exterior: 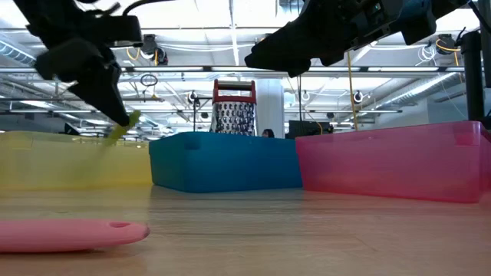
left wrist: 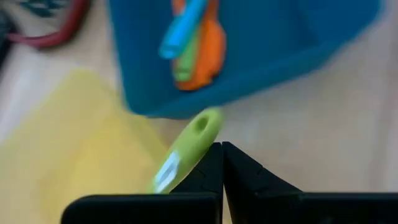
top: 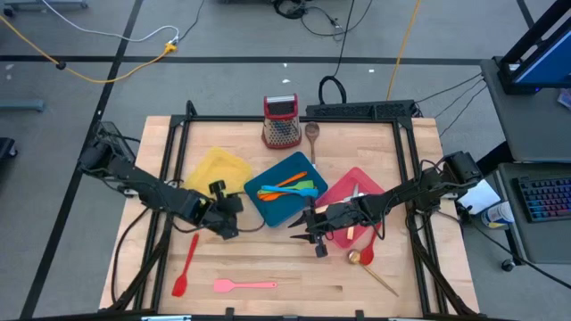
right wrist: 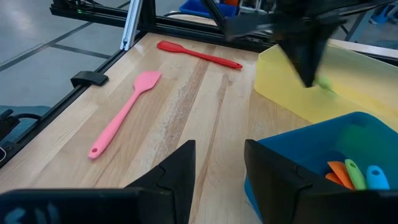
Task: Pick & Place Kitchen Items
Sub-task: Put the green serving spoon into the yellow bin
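My left gripper (top: 225, 221) hangs over the table between the yellow tray (top: 219, 168) and the teal tray (top: 290, 165), shut on a green utensil (left wrist: 189, 146). That utensil also shows in the low view as a green tip (exterior: 126, 126) below the dark fingers. Orange, green and blue utensils (top: 290, 188) lie in the teal tray. A red spatula (top: 186, 265) and a pink spatula (top: 244, 285) lie flat on the table near its front edge. My right gripper (right wrist: 221, 168) stands open over the table by the pink tray (top: 361, 183), with nothing between its fingers. My left gripper holds the green utensil by its handle (left wrist: 177, 165), a little back from the end with the hole (left wrist: 202, 124). The left finger (left wrist: 205, 171) hides the contact. The fingers slant down from the table's left. The utensil is lifted clear and juts past the fingertips.
A metal grater (top: 281, 121) with a red top stands at the far edge, a wooden spoon (top: 312, 134) beside it. A gold-coloured spoon (top: 364, 261) lies at the front right. The dark frame rails (top: 169, 152) run along both sides of the table.
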### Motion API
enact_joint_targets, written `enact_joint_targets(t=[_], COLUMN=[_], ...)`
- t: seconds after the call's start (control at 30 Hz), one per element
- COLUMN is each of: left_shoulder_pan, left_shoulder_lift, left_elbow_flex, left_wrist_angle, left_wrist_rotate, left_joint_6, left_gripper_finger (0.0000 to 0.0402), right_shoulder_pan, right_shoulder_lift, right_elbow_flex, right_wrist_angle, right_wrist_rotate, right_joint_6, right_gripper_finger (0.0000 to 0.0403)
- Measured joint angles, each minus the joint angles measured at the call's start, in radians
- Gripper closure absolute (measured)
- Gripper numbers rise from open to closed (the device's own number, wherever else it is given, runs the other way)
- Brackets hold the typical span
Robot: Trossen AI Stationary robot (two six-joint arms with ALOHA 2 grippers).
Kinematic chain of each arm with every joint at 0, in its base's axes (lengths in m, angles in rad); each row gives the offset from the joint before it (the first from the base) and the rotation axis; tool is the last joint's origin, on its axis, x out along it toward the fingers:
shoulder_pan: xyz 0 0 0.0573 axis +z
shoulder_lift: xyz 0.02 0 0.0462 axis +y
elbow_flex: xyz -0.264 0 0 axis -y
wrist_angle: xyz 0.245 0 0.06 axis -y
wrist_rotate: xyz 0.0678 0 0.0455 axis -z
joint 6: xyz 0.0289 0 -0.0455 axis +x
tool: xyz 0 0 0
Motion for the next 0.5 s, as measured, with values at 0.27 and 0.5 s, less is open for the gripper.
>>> enact_joint_targets(t=[0.27, 0.5], left_shoulder_pan=[0.152, 0.281], left_shoulder_lift=[-0.004, -0.004], left_elbow_flex=[0.000, 0.000], left_wrist_angle=[-0.099, -0.101], left_wrist_rotate=[-0.084, -0.080], left_joint_6=[-0.005, 0.046], left_gripper_finger=[0.0398, 0.0399], right_shoulder_pan=[0.000, 0.000], right_shoulder_lift=[0.000, 0.000], right_elbow_flex=[0.000, 0.000], right_wrist_angle=[0.000, 0.000], right_wrist_rotate=[0.000, 0.000], right_joint_6=[0.000, 0.000], right_gripper_finger=[0.0273, 0.0273])
